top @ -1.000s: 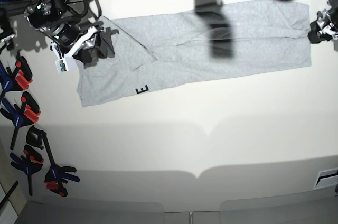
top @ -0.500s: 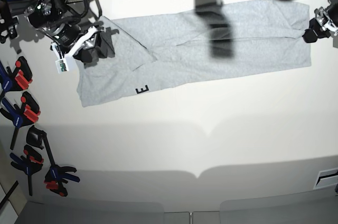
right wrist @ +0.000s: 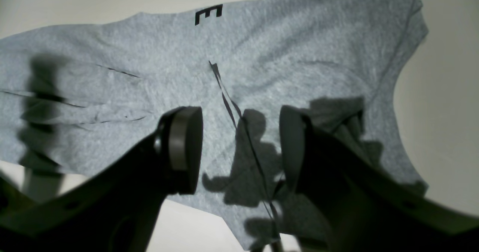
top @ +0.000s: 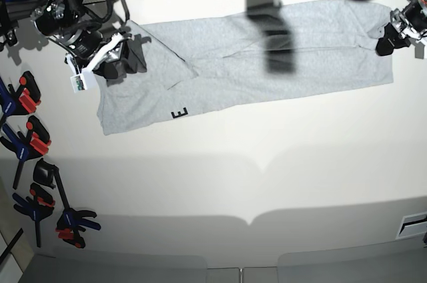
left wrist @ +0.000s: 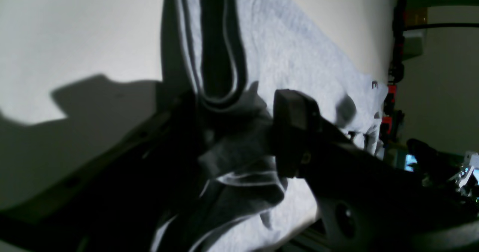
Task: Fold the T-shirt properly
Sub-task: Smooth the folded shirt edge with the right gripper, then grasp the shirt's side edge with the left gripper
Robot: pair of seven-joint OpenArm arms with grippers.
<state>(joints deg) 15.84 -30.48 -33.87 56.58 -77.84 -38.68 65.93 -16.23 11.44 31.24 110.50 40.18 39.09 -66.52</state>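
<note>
Overhead: T-shirt (top: 253, 56) spread lengthwise across table (top: 267, 176).
Right gripper (right wrist: 239, 147) gapes at nine o'clock; left gripper (left wrist: 239, 132) gapes around bunched cloth at three o'clock.

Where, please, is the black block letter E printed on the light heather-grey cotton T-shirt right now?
In the base view, the black letter E sits at the near edge of the light heather-grey T-shirt, towards the image's left, nearer the right gripper.
</note>
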